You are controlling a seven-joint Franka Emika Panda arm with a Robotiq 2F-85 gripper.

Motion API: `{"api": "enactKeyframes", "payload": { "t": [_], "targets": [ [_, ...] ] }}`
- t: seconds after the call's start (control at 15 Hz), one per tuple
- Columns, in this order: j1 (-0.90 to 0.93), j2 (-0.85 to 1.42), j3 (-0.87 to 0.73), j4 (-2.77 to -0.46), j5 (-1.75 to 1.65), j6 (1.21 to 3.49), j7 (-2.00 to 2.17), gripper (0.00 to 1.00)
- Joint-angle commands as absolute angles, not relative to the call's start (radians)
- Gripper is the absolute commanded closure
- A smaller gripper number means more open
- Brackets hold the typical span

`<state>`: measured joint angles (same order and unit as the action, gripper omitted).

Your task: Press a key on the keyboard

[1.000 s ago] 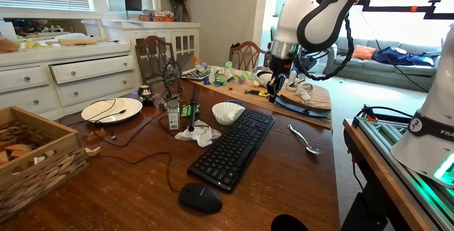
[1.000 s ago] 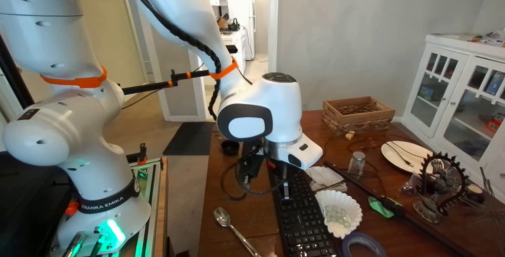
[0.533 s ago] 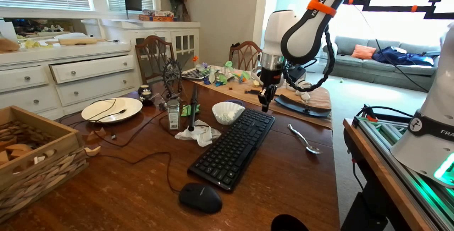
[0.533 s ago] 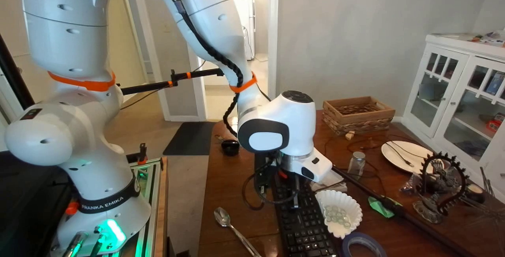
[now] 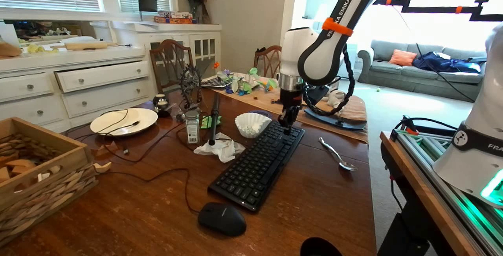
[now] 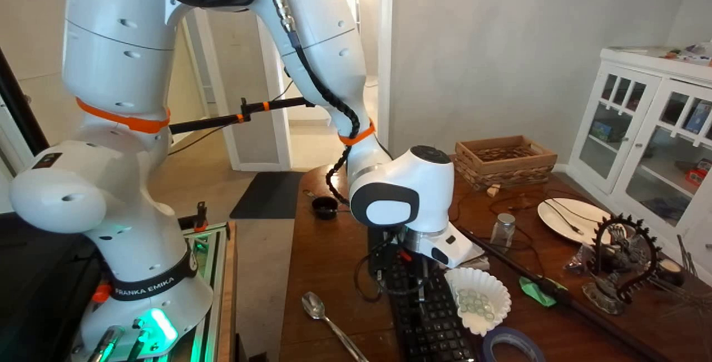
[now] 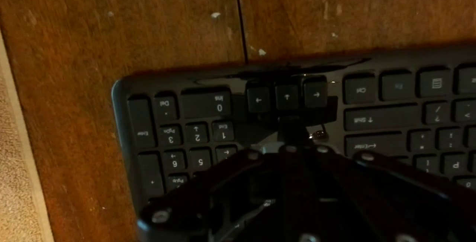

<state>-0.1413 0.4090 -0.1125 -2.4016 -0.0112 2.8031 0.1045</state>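
In an exterior view, the mouse [image 5: 222,219] is sitting just beside the near end of the keyboard [image 5: 255,165]; the white bowl [image 5: 244,128] is standing just left of the keyboard's far half. The keyboard itself is lying flat on the table [image 5: 149,209]. The gripper [image 5: 287,131] is hanging over the keyboard's far half, jaws looking closed together, gripping nothing visible. The spoon [image 5: 337,154] is lying right of the keyboard, apart.

Wrist view, left to right on the keyboard: number pad [image 7: 200,158] is showing, then arrow keys [image 7: 286,97], then Shift key [image 7: 381,118]; the gripper is pointing near the arrow keys, exact target unclear.

Progress: reach is looking done or nearly so. Contact can't be told; no key is clearly showing as pressed. Probably remaining: pushing one key down, then lifting clear.

Versus half a second ago: the gripper is sitting lower and farther in over the keyboard, its tip now overlapping the keys. The keyboard, mouse, white bowl and spoon are staying put.
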Motion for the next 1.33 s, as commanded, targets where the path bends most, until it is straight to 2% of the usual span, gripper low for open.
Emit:
{"api": "enactKeyframes", "payload": {
  "t": [0.0, 1.0, 1.27],
  "targets": [
    [-0.130, 0.459, -0.117, -2.367, 0.023, 2.807, 0.114, 1.00],
    [-0.114, 0.506, -0.122, -2.354, 0.032, 2.843, 0.123, 1.00],
    [-0.056, 0.518, -0.179, -2.391, -0.001, 2.961, 0.175, 1.00]
  ]
}}
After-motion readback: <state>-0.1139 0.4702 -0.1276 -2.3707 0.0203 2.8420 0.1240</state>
